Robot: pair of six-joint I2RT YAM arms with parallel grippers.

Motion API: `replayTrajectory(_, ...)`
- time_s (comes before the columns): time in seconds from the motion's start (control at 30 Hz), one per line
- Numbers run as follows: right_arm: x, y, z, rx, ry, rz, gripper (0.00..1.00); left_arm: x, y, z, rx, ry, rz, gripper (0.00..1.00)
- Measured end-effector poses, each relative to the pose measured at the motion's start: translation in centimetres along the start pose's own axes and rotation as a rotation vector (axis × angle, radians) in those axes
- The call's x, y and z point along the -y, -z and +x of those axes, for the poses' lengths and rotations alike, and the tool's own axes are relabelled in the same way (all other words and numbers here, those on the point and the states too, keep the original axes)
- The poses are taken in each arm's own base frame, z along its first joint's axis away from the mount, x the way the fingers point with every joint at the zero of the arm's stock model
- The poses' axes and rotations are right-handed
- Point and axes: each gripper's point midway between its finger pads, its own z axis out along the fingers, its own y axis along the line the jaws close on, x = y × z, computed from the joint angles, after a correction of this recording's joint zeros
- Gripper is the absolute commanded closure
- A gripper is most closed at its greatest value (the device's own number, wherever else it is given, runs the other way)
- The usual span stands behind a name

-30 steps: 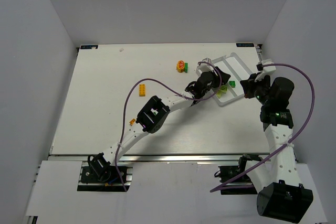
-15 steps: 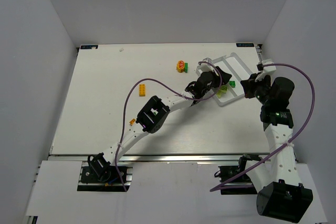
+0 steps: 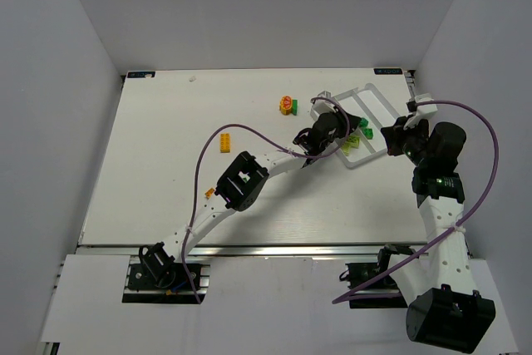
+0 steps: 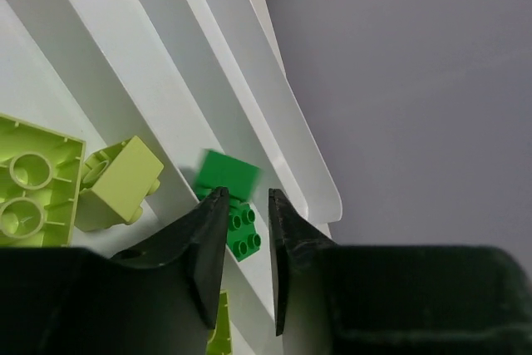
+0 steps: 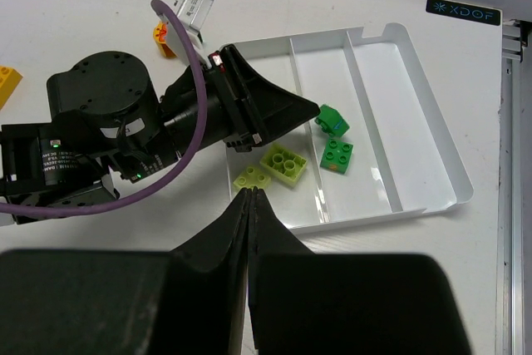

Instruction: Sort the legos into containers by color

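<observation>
The white three-compartment tray (image 3: 376, 97) sits at the back right. My left gripper (image 3: 351, 120) hangs over it, jaws slightly apart and empty (image 4: 247, 193). A dark green brick (image 4: 229, 172), blurred and tilted, lies just beyond its tips in the middle compartment (image 5: 332, 120). A second green brick (image 5: 337, 154) lies beside it. Three lime bricks (image 5: 283, 161) (image 5: 250, 177) lie in the near compartment. My right gripper (image 5: 251, 193) is shut and empty, just right of the tray (image 3: 389, 137).
On the table left of the tray are a round orange-and-red piece (image 3: 285, 104) touching a green brick (image 3: 294, 106), and an orange brick (image 3: 225, 143). The left arm and its purple cable (image 3: 249, 132) stretch across the middle. The tray's far compartment (image 5: 399, 114) holds nothing.
My left gripper has partly closed over the tray. The right arm has not moved.
</observation>
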Motion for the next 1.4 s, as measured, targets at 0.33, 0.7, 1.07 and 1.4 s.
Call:
replayTrajectory(0.33, 0.2, 0.1, 0.0, 0.001, -0.003, 0.005, 1.0, -0.3, 0.0, 0.1, -0.001, 0.009, -0.017, 0.68)
replayTrajectory(0.7, -2.4, 0.2, 0.6, 0.005, 0.113, -0.189, 0.53, 4.5, 1.6, -2.9, -0.011, -0.148, 0.039, 0.38)
replayTrajectory(1.07, -10.5, 2.9, 3.2, 0.057, 0.316, -0.692, 0.23, 13.3, 24.9, -20.6, 0.119, -0.379, -0.08, 0.09)
replayTrajectory(1.4, -21.0, 3.4, 10.0, 0.007, 0.642, -1.163, 0.11, 3.4, 46.6, -25.2, 0.15, -0.649, -0.415, 0.02)
